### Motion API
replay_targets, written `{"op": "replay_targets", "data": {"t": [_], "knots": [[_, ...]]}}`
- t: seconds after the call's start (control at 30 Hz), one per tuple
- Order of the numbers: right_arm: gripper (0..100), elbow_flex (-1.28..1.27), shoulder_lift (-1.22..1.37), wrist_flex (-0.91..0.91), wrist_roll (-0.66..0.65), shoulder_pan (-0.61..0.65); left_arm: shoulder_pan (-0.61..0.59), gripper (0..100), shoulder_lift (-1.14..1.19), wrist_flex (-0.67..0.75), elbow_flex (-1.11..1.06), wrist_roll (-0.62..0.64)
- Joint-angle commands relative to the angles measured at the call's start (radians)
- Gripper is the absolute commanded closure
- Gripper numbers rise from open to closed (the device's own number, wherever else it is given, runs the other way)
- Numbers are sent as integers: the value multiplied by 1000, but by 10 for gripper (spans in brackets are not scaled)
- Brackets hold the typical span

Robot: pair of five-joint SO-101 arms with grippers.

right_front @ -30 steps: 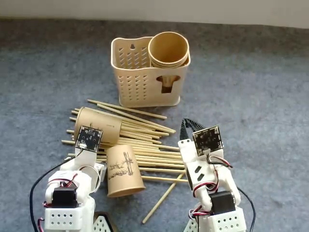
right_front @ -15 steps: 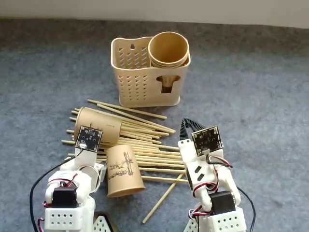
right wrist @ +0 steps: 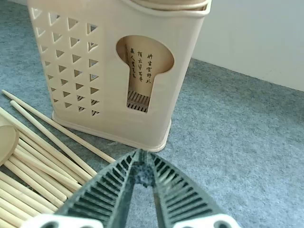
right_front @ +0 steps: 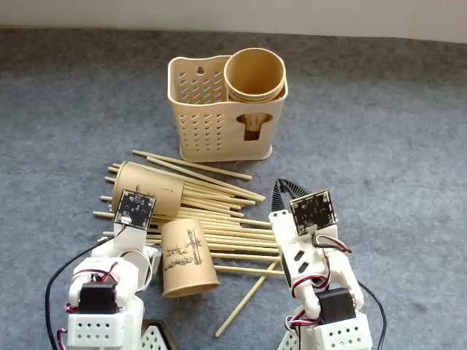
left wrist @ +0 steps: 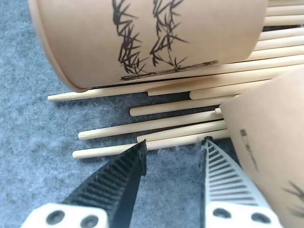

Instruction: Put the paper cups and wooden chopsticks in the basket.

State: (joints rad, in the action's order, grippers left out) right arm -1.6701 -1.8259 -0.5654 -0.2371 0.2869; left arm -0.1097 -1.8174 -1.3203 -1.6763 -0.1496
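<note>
Half open over the chopsticks (left wrist: 156, 124), the left end effector (left wrist: 174, 145) may snag the adjacent cup (left wrist: 256, 142) and roll it. The right end effector (right wrist: 142, 167) is clenched, apparently empty.

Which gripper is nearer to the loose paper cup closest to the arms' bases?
Left. The left gripper is open right beside that paper cup, fingertips at the ends of the chopsticks. The right gripper is shut, across the chopsticks from it, facing the basket.
</note>
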Motion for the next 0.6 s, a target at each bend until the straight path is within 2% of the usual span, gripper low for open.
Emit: {"op": "replay_targets", "data": {"t": [0.0,0.23,0.57], "knots": [[991,-97,-13,-2,-17,-12,21,811,-4,-6,-19,-3],[991,-97,-13,-2,-17,-12,10,811,-4,-8,70,-5],[991,-96,-13,-2,-17,-12,-127,809,-4,2,274,-21]]}}
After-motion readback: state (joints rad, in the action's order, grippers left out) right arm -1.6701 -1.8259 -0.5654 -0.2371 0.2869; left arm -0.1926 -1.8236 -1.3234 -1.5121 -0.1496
